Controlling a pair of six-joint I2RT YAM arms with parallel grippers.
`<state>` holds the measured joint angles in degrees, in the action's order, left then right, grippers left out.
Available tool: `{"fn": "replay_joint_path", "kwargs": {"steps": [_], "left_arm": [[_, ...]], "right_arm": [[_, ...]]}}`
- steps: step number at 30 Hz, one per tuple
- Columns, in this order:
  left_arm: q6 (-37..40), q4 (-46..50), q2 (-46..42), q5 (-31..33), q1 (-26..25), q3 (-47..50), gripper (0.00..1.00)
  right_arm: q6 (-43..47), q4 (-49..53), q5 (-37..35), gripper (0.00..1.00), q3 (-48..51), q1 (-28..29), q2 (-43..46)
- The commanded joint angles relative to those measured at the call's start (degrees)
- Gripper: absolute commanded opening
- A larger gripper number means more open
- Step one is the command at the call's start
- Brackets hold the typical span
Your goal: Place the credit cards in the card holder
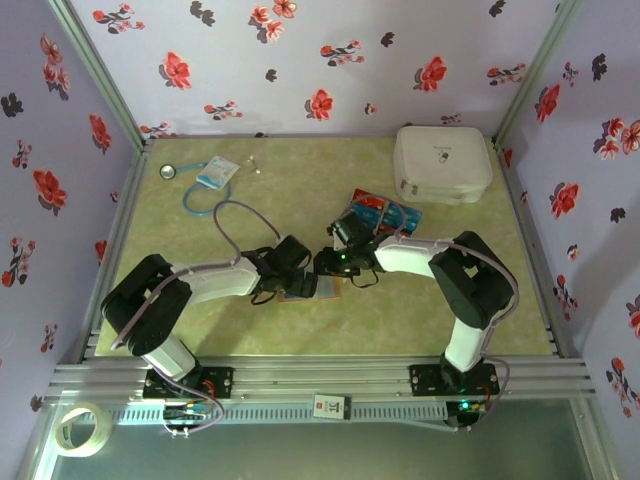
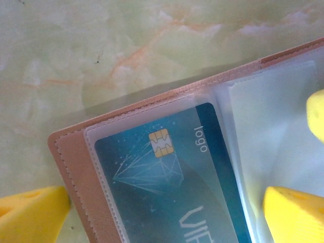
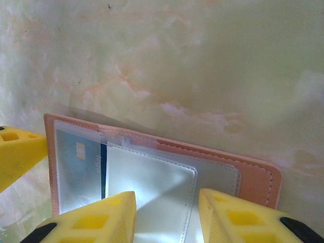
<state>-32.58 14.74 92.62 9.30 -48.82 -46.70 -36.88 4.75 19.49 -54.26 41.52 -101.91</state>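
Top external: high above the near edge, facing down over the whole pale green marbled tabletop (image 1: 300, 170).
Left wrist: very near, over the tan-pink leather-like folding card holder (image 2: 76, 167).
Right wrist: close, tilted, card holder low in frame.
Shared: that card holder.

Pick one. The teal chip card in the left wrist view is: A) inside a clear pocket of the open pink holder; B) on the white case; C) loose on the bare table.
A: the teal card shows through clear plastic inside the card holder.
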Motion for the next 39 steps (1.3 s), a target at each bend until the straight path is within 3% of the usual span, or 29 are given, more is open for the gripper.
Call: {"fn": "replay_joint_path", "kwargs": {"steps": [1, 16, 24, 39], "left_arm": [[0.2, -0.3, 0.8, 0.6, 0.0, 1.5, 1.00], [0.2, -0.3, 0.0, 1.0, 0.0, 1.9, 1.00], [-0.2, -0.9, -0.5, 1.0, 0.0, 2.5, 1.00], [0.0, -0.8, -1.3, 1.1, 0.0, 2.7, 1.00]], "right_arm": [[-1.4, -1.0, 1.0, 0.38, 1.0, 1.4, -1.0], [-5.1, -3.0, 0.0, 0.42, 5.2, 1.3, 5.2], [-11.8, -9.0, 0.9, 0.43, 9.5, 1.3, 8.4], [-17.4, -16.7, 2.9, 0.42, 12.0, 1.7, 5.4]]}}
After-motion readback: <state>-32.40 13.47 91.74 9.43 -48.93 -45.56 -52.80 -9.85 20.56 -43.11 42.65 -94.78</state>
